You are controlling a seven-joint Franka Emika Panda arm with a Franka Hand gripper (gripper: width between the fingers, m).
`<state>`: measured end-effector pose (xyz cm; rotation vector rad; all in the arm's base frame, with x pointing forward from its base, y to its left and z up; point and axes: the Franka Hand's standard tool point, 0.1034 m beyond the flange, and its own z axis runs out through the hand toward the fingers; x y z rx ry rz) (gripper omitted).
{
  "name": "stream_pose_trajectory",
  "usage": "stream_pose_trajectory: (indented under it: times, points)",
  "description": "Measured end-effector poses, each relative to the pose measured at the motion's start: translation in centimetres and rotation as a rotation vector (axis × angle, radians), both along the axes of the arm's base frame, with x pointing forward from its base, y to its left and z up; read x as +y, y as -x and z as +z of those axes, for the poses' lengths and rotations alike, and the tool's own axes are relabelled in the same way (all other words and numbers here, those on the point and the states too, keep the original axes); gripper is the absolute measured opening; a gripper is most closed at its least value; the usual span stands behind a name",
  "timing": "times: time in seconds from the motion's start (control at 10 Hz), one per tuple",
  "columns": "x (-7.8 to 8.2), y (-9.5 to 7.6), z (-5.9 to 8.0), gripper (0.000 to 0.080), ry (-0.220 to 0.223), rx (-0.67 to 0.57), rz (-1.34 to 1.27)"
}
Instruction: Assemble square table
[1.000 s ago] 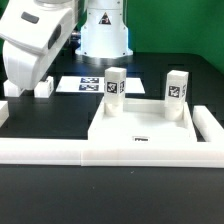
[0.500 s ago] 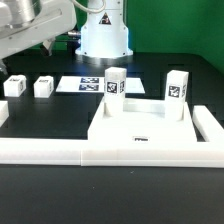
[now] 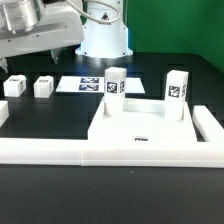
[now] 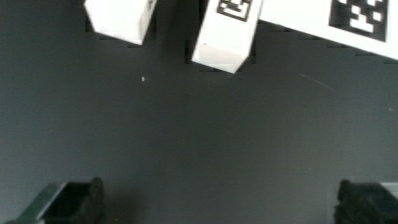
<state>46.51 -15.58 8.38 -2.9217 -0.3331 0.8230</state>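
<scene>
jaws: wide open and empty; dark fingertips [image 4: 71,202] sit well apart in the wrist view with bare counter [image 3: 45,125] between them
arm: [image 3: 40,35] raised high at the exterior view's left, above the loose legs and clear of them
tabletop: [image 3: 120,125] lies flat on the counter inside the border rail [image 3: 60,152]
seated legs: two stand upright at its far corners, one [image 3: 115,83] and the other [image 3: 177,87]
loose legs: two on the counter at the exterior view's left, first [image 3: 14,86] and second [image 3: 43,87], near each other and beside the marker board [image 3: 85,85]; both show in the wrist view, ahead of the jaws
progress: judged about halfway, two near corners not yet filled
risk 1: the loose legs sit close together, so an off-centre descent could let one finger clip the neighbour and tip or shove it
risk 2: a skewed grip would leave the leg tilted, so it may jam at the corner hole
risk 3: a low carry path could knock the seated legs
change: a second ago the arm was over the loose legs and hid one; it has moved aside, both are now visible, and the jaws are just as wide
</scene>
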Motion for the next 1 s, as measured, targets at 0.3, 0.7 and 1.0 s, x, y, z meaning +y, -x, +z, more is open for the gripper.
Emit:
stream_pose_trajectory:
  times: [0.3,0.7,1.0]
  points:
    - [1.0,3.1,-2.1,0.0649,0.096,0.114,-0.254]
    - [2.5,4.2,-2.9,0.0649,0.041,0.213,-0.284]
    - [2.0,5.7,-3.6,0.0649,0.029,0.306,-0.278]
